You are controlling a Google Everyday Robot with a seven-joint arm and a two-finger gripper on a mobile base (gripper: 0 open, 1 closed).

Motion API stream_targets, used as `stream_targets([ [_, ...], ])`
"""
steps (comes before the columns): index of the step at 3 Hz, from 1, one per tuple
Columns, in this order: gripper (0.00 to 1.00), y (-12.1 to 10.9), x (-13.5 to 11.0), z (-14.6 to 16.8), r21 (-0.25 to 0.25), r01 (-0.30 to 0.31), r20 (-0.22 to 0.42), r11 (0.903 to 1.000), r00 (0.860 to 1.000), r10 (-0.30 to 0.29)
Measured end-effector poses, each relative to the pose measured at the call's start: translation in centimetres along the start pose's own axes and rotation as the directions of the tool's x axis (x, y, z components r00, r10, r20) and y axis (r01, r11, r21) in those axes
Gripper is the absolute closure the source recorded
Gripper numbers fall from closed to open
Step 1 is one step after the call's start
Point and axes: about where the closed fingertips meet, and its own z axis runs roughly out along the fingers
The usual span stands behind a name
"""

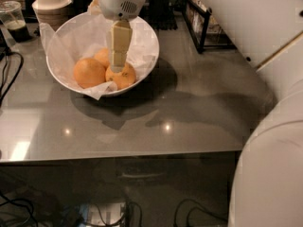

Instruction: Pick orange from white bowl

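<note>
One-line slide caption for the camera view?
Gripper hangs above the white bowl over the orange, two other oranges beside it.

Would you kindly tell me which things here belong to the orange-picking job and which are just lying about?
Job: the front-right orange; the white bowl holding it; the gripper, above the bowl and that orange.
Lying about: left orange; back orange; stacked lidded bowls; plastic cup; black rack; cables.

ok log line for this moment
stage: pre-grasp | gripper: above white bowl, tip over front-right orange | orange: in bowl, not yet lifted
</note>
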Motion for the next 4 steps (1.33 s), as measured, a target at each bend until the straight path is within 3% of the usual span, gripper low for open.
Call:
stream_targets([
  [2, 0.0, -0.1, 2.1, 2.8, -0.001, -0.09, 0.015, 0.9959, 0.996, 0.09],
  [4, 0.0, -1.1, 3.9, 3.8, 0.067, -0.158, 0.027, 0.9852, 0.987, 0.156],
])
